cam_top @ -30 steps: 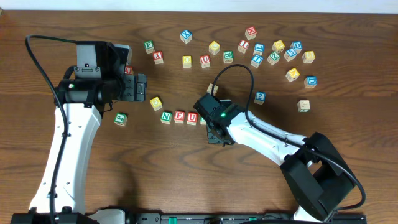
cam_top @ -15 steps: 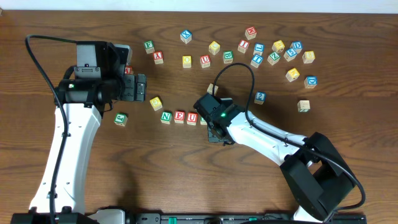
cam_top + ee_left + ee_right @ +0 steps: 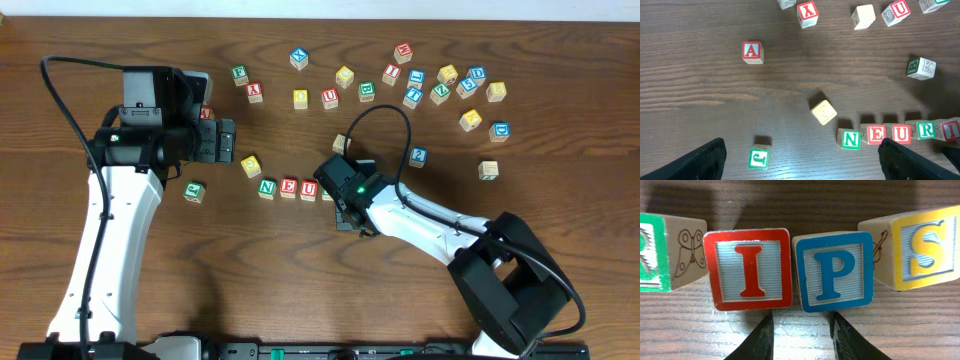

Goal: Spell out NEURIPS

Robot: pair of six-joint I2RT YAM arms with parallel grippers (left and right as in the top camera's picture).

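The row of letter blocks [image 3: 289, 188] lies on the worktop [image 3: 250, 270] directly ahead of the right gripper [image 3: 801, 337]. The gripper's two dark fingers stand apart with nothing between them, just short of the blocks. These are pale wooden cubes with coloured, framed letters. The right wrist view shows a red I block [image 3: 751, 269] and a blue P block [image 3: 834, 271] side by side, faces square on and letters upright. A green-edged R block [image 3: 657, 250] sits beyond the I, and a yellow S block [image 3: 920, 247] beyond the P is twisted out of line, its letter leaning. From overhead only N, E and U read clearly, since the rest sits under the right arm's wrist. The left wrist view shows the N block [image 3: 851, 139], then E, U, R and part of I in one nearly straight line, its long axis running across the frame. That line lies ahead of the left gripper [image 3: 801, 150], toward the finger at the frame's right. The left gripper is spread wide and holds nothing. A yellow block [image 3: 823, 111] sits just past the N end of the row, and a green block [image 3: 759, 158] lies near the other finger.
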